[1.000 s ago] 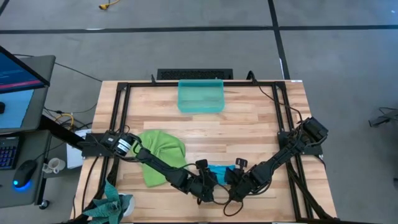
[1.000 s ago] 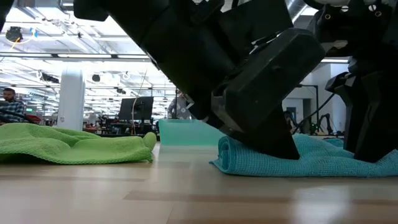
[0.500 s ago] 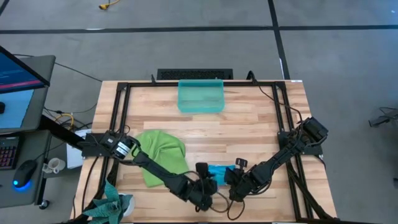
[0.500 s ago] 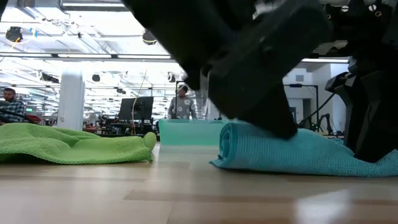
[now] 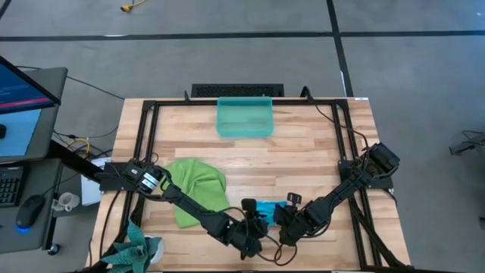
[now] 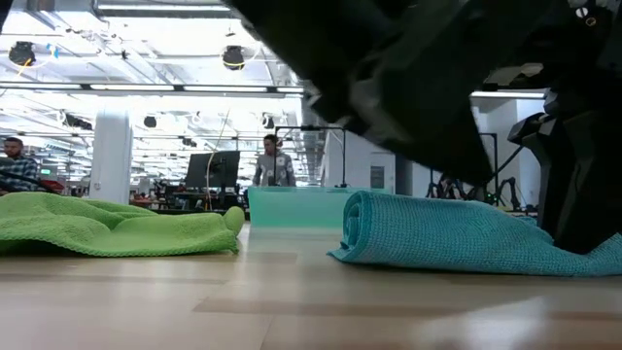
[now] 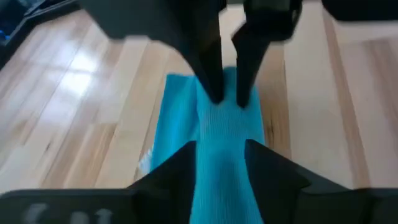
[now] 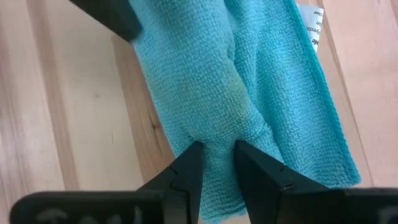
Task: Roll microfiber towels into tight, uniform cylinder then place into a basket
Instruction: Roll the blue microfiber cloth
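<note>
The sky-blue towel lies near the table's front edge, one end partly rolled. My left gripper is open over it. Its fingers stand on either side of the rolled ridge, and I cannot tell whether they touch it. My right gripper is shut on the towel's other end. The lime-green towel lies crumpled flat on the table to the left. The teal basket stands at the far edge, with nothing in it. My right gripper pinches a bunched ridge of the blue towel between its two fingers, which lie along the ridge. It comes in low, slanting from the table's near right. The towel lies on the table, not lifted.
A darker teal cloth hangs at the table's near left corner. Black frame rails run along the table's sides. Bare wood lies between the towels and the basket. People show in the room beyond.
My left gripper has risen off the blue towel's rolled end, which it pressed a second ago. The roll now stands fuller and in plain view. My right gripper has kept its hold.
</note>
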You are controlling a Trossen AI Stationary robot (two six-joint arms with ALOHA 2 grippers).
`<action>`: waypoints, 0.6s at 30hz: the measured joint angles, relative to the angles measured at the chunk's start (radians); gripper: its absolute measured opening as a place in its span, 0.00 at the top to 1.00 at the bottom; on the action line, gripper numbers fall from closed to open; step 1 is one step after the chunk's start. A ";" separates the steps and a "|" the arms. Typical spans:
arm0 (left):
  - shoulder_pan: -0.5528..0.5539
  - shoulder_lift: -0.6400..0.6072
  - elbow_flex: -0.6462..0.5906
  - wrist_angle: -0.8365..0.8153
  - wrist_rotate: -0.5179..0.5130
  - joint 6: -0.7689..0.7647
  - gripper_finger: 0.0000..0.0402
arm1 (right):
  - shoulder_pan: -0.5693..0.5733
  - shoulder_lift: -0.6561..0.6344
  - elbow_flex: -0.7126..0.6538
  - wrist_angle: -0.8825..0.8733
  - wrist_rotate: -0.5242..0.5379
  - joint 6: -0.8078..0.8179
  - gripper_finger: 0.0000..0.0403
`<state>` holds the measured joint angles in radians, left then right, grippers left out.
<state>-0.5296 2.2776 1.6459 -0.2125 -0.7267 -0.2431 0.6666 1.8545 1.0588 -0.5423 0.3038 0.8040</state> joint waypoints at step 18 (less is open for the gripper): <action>0.060 -0.001 -0.015 0.002 0.147 -0.049 1.00 | 0.000 0.000 0.000 0.000 0.000 0.000 0.71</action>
<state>-0.4694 2.2768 1.6310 -0.2108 -0.5800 -0.2925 0.6666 1.8545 1.0588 -0.5419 0.3037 0.8043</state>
